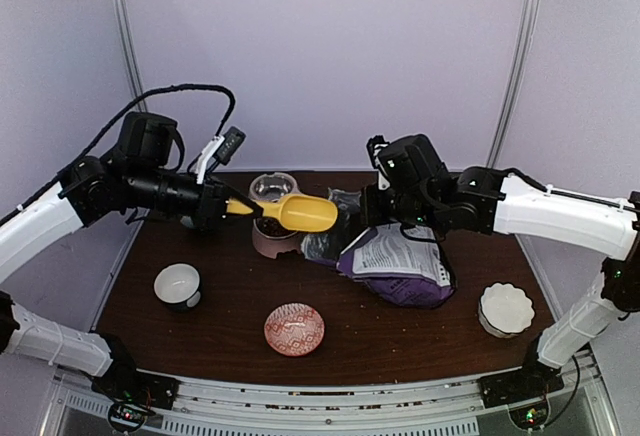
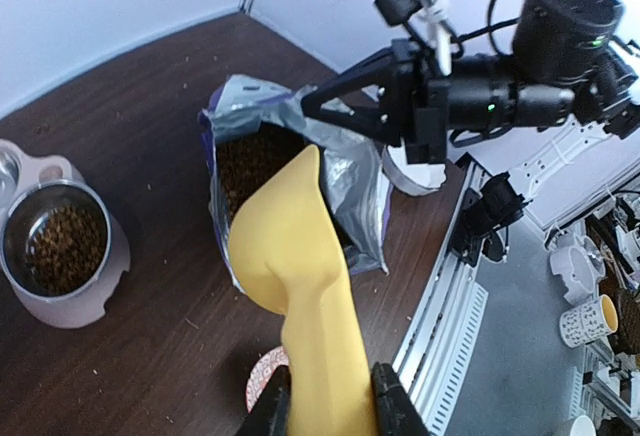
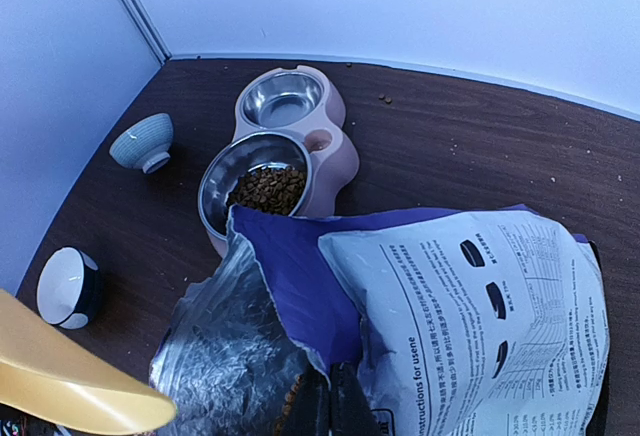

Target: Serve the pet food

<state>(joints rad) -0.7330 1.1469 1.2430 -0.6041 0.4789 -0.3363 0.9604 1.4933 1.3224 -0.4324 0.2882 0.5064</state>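
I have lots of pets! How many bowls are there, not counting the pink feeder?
4: black-and-white bowl left, red bowl front middle, white bowl right, blue bowl back left. More may be hidden.

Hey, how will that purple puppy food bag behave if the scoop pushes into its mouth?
Probably floppy: the bag lies slumped, its creased foil mouth held up by the right fingers. It would likely buckle under the scoop. The kibble inside should weigh it down, so sliding seems less likely.
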